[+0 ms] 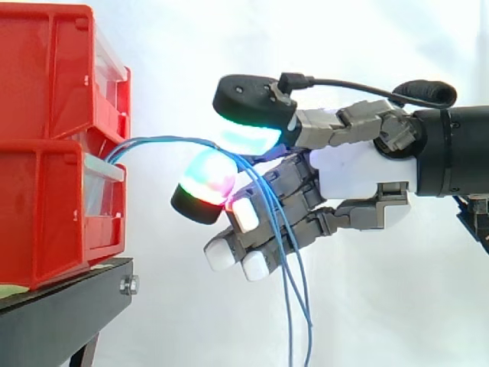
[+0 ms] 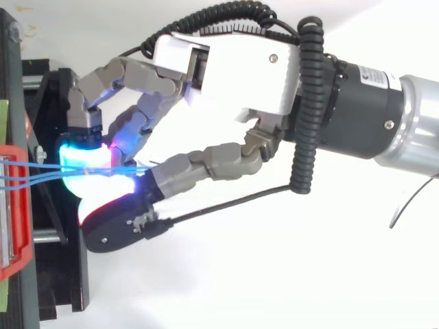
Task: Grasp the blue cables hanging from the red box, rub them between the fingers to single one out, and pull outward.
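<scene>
Several blue cables (image 1: pixel 157 141) are coming out of the front of the red box (image 1: pixel 46 153), at the seam where its upper and lower bins meet. They are arching across the open gap toward the hand (image 1: pixel 359 172). From above, the same strands are running side by side as thin lines from the box's edge straight into the glowing pads (image 2: pixel 82 161).

The hand is pinching the cables. One broad fingertip (image 1: pixel 246 138), glowing green and cyan, is pressing from above, and a second one (image 1: pixel 205 182), glowing red and green, is meeting it from below, with the strands passing between the two. Beyond the pinch the cables are dropping in a loose bundle, crossing in front of the other fingers, which are hanging half curled with plain white tips and holding nothing, as far as I can see. The free ends are trailing out of view at the bottom.

As I judge it, the grasp is made. The sorting looks unfinished, since more than one strand is going through the pinch together, though I cannot tell exactly how many. The arch between box and hand is looking slack rather than tight, so the outward pull seems not yet begun.

The box is sitting on a black stand (image 1: pixel 61 298), and the arm is reaching in level from the right, in front of a white curtain (image 1: pixel 397 306).
</scene>
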Motion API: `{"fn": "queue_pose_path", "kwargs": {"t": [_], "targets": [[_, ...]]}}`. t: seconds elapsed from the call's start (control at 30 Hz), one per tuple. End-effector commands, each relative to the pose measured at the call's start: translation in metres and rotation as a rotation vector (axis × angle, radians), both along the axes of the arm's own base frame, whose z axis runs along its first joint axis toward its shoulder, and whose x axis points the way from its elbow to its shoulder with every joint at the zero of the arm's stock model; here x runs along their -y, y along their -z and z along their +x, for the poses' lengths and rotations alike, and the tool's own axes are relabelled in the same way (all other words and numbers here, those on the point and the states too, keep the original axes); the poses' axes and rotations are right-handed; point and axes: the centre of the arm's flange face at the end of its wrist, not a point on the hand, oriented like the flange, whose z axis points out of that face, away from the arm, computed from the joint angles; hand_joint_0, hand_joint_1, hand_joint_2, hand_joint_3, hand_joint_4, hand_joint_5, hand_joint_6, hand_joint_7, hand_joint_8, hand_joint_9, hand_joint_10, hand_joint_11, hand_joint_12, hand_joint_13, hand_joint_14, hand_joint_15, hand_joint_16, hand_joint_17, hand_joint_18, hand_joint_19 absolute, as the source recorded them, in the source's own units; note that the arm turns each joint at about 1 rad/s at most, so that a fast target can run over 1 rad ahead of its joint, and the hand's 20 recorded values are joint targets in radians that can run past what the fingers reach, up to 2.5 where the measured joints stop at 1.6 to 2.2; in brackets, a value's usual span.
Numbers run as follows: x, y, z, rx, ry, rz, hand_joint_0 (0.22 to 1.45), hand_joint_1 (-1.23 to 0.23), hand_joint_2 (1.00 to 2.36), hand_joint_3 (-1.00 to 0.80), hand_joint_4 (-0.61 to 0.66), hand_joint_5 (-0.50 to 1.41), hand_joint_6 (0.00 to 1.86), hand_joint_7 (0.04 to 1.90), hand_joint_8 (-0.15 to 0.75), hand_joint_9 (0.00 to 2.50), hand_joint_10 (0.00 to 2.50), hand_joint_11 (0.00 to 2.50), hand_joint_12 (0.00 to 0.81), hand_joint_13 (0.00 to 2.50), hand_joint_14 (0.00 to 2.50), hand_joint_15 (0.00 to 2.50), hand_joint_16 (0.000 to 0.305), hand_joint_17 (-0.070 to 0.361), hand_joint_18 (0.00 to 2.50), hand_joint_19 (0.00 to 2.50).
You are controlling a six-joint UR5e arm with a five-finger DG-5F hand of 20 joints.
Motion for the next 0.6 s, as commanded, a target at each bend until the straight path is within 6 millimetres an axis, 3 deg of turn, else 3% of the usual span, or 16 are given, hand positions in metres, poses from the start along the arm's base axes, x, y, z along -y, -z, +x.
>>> {"fn": "queue_pose_path", "kwargs": {"t": [0.0,0.3,0.57], "targets": [[0.0002,-0.0001,0.0000,0.001,0.000,0.005,0.53,-0.63,1.00,-0.50,0.15,-0.12,0.85,0.97,0.333,1.14,0.02,0.64,0.383,0.90,0.02,0.42,0.054,0.123,0.85,0.49],[0.0002,0.0007,-0.0003,-0.001,0.000,0.007,0.59,-0.56,1.01,-0.41,0.13,-0.11,0.84,1.01,0.330,1.18,0.02,0.66,0.372,0.93,0.02,0.41,0.051,0.116,0.85,0.51],[0.0007,0.0004,-0.0001,0.003,0.005,0.008,0.59,-0.71,1.01,-0.16,0.13,-0.11,0.87,1.05,0.361,1.19,0.02,0.66,0.397,0.93,0.02,0.38,0.057,0.129,0.91,0.47]]}}
